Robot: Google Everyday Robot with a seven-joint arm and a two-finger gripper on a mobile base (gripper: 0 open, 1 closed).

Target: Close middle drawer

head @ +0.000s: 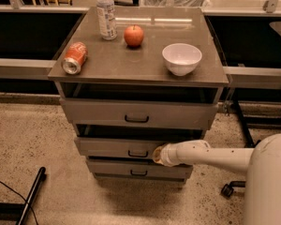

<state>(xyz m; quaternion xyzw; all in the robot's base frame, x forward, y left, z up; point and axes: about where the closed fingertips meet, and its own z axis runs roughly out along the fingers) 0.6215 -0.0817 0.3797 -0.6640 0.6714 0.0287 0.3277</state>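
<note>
The middle drawer (112,146) is the low grey front between a taller front above and a narrower one below. It stands out only a little from the cabinet, with a dark gap above it. Its small dark handle (138,153) is at the centre. My gripper (157,154) is at the end of the white arm, which reaches in from the right. It is pressed against the middle drawer's front, just right of the handle.
The cabinet top (131,64) holds a red can (74,58) on its side, a water bottle (106,13), an apple (134,35) and a white bowl (181,58). A black bar (33,193) lies on the floor at left. A chair caster (226,190) is at right.
</note>
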